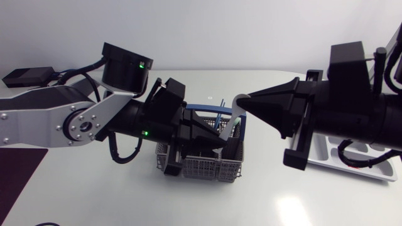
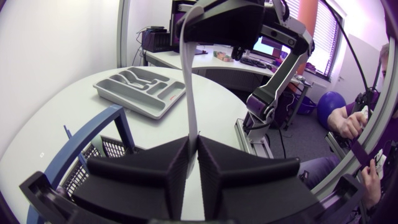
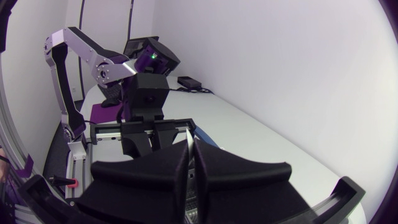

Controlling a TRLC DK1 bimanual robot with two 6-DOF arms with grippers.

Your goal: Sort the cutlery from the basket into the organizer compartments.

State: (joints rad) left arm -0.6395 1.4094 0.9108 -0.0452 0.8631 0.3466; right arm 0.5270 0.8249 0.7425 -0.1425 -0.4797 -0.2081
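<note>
Mid-handover over the grey wire-mesh basket (image 1: 207, 168): left gripper (image 2: 193, 142) and right gripper (image 3: 190, 144) both clench the white plastic utensil (image 2: 189, 81), so the left likely must let go next.

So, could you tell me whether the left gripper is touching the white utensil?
Touching: the left wrist view shows the left gripper pinching the white utensil from both sides.

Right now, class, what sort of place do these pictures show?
Probably a robotics lab bench: a left arm and a right arm over a table, with a basket and an organizer for cutlery.
</note>
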